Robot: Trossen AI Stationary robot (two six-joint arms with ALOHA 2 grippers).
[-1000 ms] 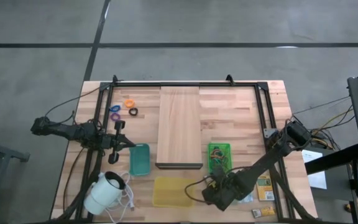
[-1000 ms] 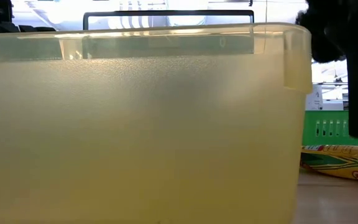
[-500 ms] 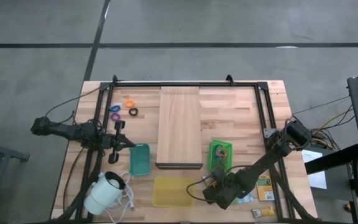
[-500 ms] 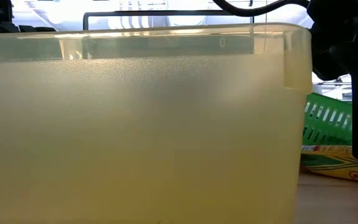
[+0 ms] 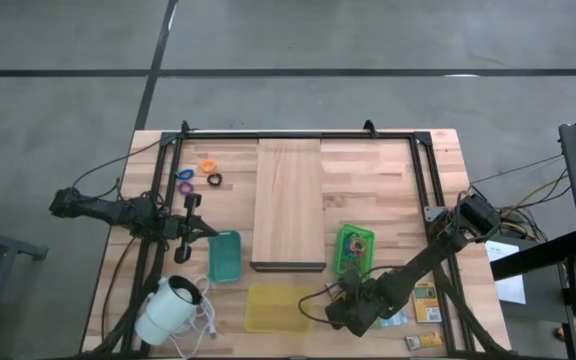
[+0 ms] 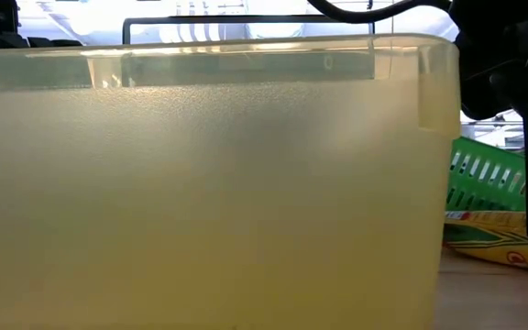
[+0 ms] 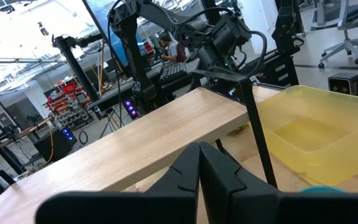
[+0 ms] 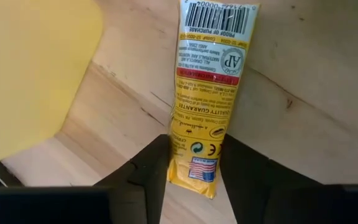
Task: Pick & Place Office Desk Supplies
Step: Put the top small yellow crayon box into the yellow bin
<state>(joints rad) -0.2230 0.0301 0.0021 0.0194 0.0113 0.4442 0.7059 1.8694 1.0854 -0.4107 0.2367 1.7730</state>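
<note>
Seen from above, a wooden table (image 5: 368, 170) holds a long pale wooden board (image 5: 289, 203) down its middle, with three small bins near the front edge: a teal plastic tray (image 5: 225, 255), a translucent yellow plastic bin (image 5: 273, 306) and a small green slotted basket (image 5: 353, 245).

The sorting looks only partly done. The green basket already holds a tangle of coloured rubber bands. Three small rings, orange (image 5: 207, 166), purple (image 5: 185, 176) and black (image 5: 214, 180), lie loose on the table far from the bins, with a blue loop (image 5: 185, 187) just beside them. The teal tray and yellow bin appear empty. More yellow-green packets (image 5: 427, 300) lie near the front right corner.

The right gripper (image 8: 194, 165) reaches low over the table between the yellow bin and the green basket. Its wrist camera shows a narrow yellow packet with a barcode (image 8: 210, 93) lying flat on the wood, one end sitting between the two dark fingers (image 8: 145, 168). The fingers stand at either side of that end, close to it; whether they press it yet cannot be told.

The left gripper (image 7: 199, 163) waits over the left side of the table, fingers pressed together on nothing.
</note>
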